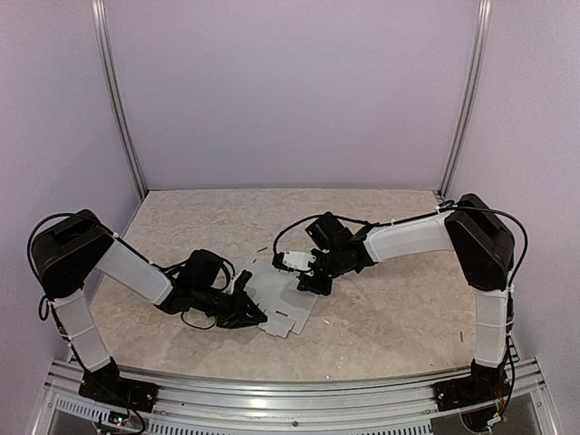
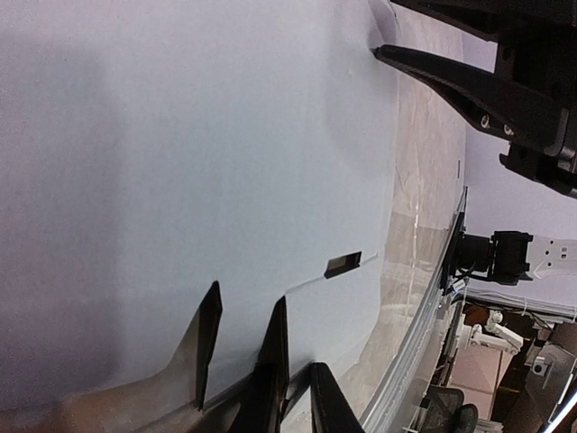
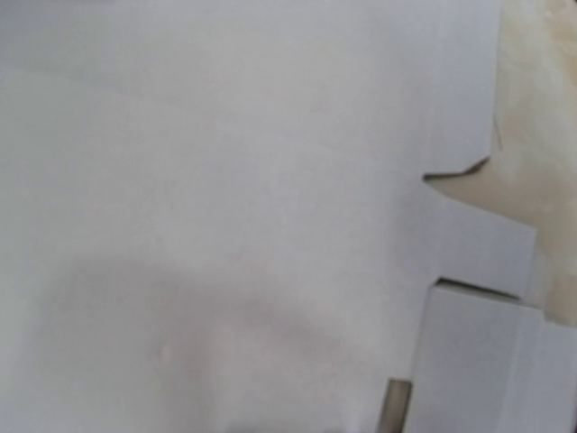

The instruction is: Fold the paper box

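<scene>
Top external: early step, pale grey-white flat card blank unfolded; left pincer narrow at its edge, hold unclear; right pincer gap cannot tell; next needs flap pinch.

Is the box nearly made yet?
Nothing looks folded: the paper box lies as a flat blank on the table. In hand: the left gripper is at its near-left edge, the right gripper at its far-right side. To do: folding every flap.
</scene>
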Controlling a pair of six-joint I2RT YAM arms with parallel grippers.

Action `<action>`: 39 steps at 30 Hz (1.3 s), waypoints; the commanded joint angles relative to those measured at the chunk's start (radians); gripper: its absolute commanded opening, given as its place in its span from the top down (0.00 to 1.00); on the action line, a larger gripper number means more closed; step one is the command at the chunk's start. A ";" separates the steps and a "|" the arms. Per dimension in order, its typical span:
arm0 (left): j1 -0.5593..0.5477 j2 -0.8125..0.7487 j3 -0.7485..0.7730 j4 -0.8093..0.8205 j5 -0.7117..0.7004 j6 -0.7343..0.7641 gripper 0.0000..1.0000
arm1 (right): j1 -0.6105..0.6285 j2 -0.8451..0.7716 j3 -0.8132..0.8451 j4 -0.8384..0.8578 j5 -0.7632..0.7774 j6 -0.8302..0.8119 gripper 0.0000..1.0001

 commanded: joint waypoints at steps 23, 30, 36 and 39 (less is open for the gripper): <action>-0.036 -0.386 0.599 -1.094 -0.742 0.587 1.00 | -0.224 -0.481 0.073 -0.305 -0.053 0.039 0.51; -0.218 -0.219 0.826 -1.308 -1.128 0.804 1.00 | -0.356 -0.549 -0.082 -0.229 -0.097 0.077 0.51; -0.423 0.002 0.848 -1.403 -1.539 0.959 1.00 | -0.417 -0.567 -0.112 -0.213 -0.068 0.072 0.51; -0.504 0.083 0.793 -1.409 -1.591 0.972 1.00 | -0.459 -0.564 -0.113 -0.208 -0.053 0.056 0.50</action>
